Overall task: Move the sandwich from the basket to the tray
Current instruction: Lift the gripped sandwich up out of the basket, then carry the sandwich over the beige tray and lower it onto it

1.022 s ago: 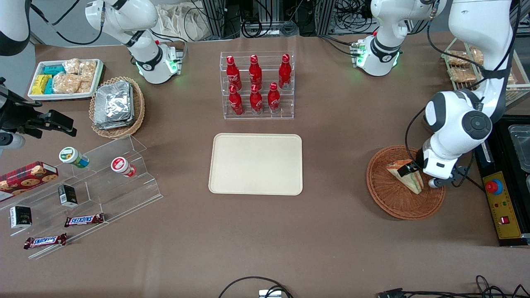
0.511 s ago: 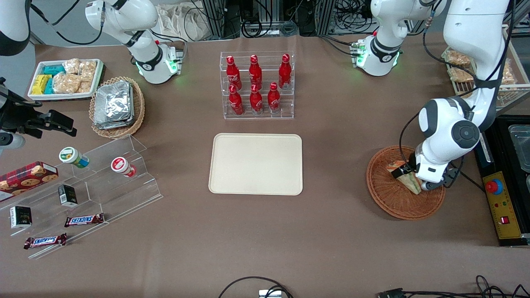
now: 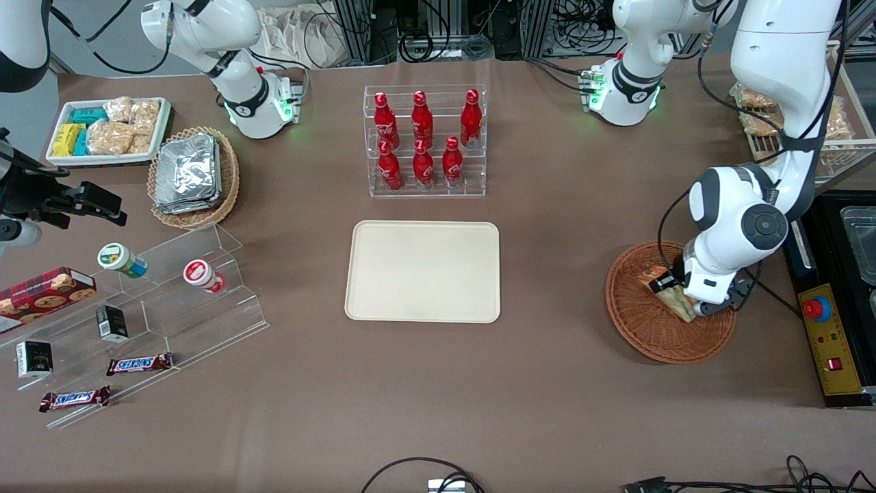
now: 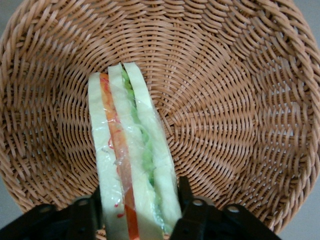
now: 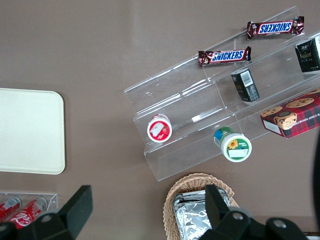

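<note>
A brown table (image 3: 582,383) holds a large cream tray (image 3: 423,271) near its middle. Toward the working arm's end, well apart from the tray, sits a round reddish-brown wicker basket (image 3: 643,335). The wrapped triangular sandwich (image 4: 131,160) stands on edge inside the basket, its red and green filling showing. The left arm's gripper (image 4: 136,205) is down in the basket, one black finger (image 4: 187,200) on each side of the sandwich, pressed against the bread and gripping it.
</note>
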